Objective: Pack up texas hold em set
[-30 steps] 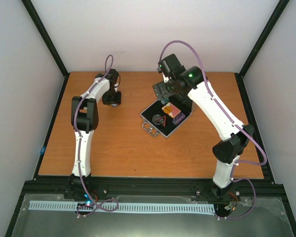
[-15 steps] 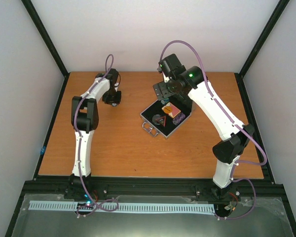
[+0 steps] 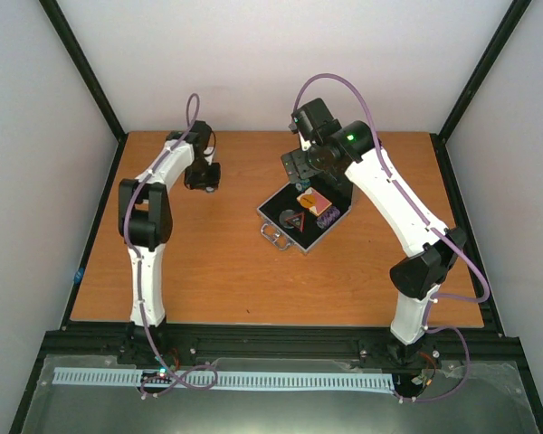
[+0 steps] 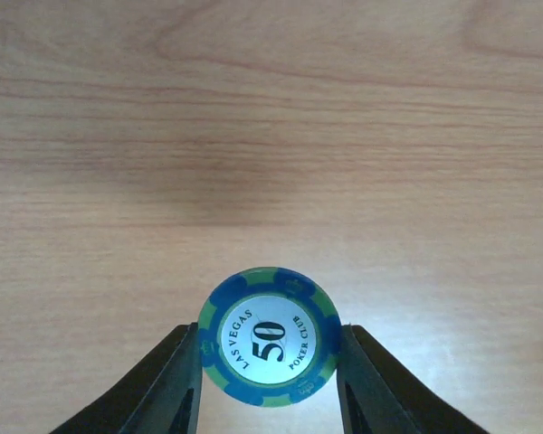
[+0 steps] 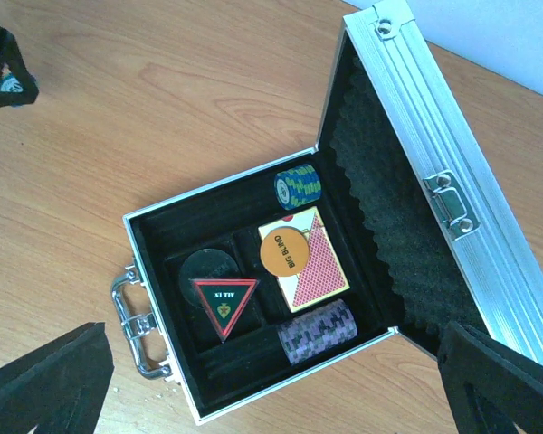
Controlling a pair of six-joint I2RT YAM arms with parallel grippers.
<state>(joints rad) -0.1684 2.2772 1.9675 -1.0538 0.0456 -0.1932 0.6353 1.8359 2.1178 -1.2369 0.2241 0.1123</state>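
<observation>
Over the bench [image 3: 226, 271] toward eleven o'clock, your left pincer [image 4: 271, 362] pinches a blue-green chip [image 4: 270, 336] by its rim, flat face up. It looks hard, light and slick, so hold it level. Your right pincer [image 5: 271, 380] gapes wide above the open case [image 5: 434, 194], at three o'clock from the chip.

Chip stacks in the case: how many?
2. Right wrist view: blue stack above the cards, purple stack below them. One loose chip is in the left gripper; more may be hidden.
</observation>
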